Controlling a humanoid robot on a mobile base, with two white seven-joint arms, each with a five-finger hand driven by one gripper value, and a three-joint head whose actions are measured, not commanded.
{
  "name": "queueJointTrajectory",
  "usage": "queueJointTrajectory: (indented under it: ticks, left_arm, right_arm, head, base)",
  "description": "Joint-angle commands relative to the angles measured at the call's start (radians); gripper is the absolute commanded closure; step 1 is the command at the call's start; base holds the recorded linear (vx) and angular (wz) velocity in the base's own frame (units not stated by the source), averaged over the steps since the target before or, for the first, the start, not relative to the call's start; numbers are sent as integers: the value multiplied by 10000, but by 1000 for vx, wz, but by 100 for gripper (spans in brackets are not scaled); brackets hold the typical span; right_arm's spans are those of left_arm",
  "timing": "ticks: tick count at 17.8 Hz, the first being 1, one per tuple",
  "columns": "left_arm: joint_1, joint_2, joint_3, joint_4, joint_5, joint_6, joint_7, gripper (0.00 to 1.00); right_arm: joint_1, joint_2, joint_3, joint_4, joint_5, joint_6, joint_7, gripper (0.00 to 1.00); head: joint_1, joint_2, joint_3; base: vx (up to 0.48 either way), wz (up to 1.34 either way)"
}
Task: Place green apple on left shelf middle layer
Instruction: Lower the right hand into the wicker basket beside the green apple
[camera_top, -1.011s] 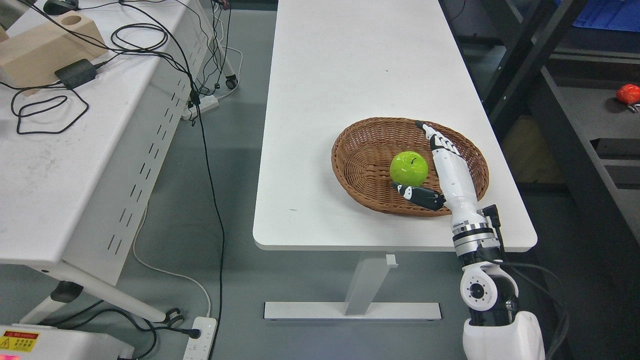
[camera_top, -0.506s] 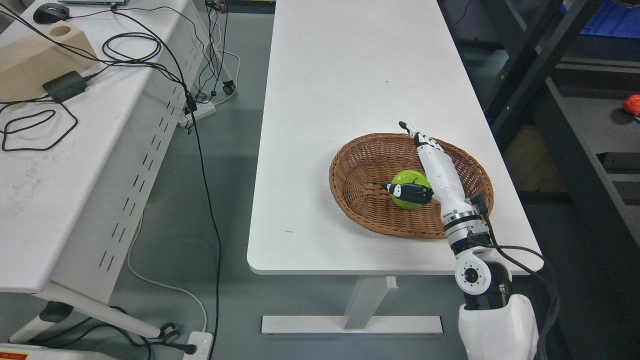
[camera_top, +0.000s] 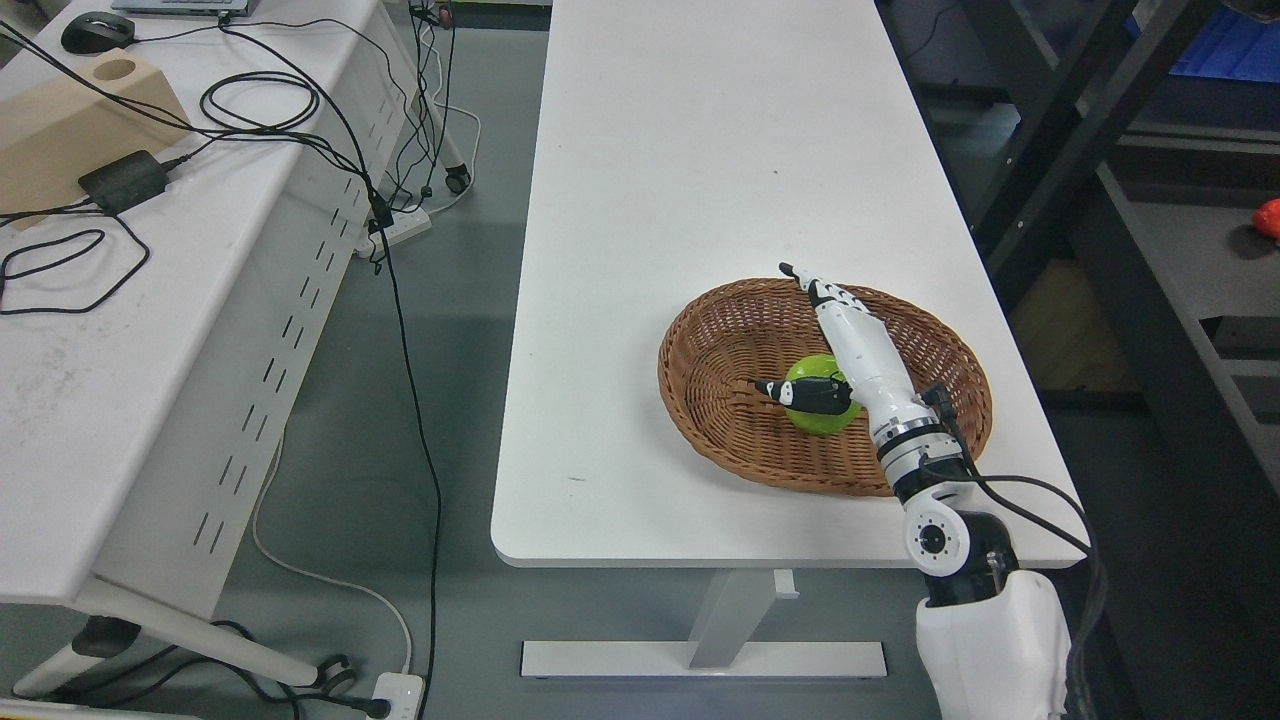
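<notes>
A green apple (camera_top: 822, 414) lies in the wicker basket (camera_top: 712, 425) on the white table (camera_top: 700, 180). My right hand (camera_top: 792, 335) reaches in from the lower right and hovers over the basket, its white fingers (camera_top: 835, 305) stretched straight toward the far rim. The black thumb (camera_top: 800, 390) lies across the top of the apple and hides part of it. The hand is open and the fingers do not close around the fruit. My left arm does not show.
A dark metal shelf (camera_top: 1150, 230) stands to the right of the table, with a red object (camera_top: 1270, 216) on one level. To the left is a second white desk (camera_top: 120, 330) with cables, a power brick (camera_top: 122, 180) and a wooden block (camera_top: 70, 120).
The camera has shifted, moving the whole scene. My right hand has moved left relative to the apple, and the thumb now lies across its top instead of beside it.
</notes>
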Motion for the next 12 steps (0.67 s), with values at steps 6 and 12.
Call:
queueJointTrajectory:
  ticks: [6, 12]
  left_arm:
    - [0, 175, 0, 0, 0, 2, -7, 0]
    - [0, 175, 0, 0, 0, 2, 9, 0]
  right_arm:
    - [148, -2013, 696, 594, 235, -96, 10, 1]
    - [148, -1998, 835, 594, 280, -142, -66, 10]
  head:
    - [0, 0, 0]
    - [0, 0, 0]
  base:
    - [0, 0]
    - [0, 0]
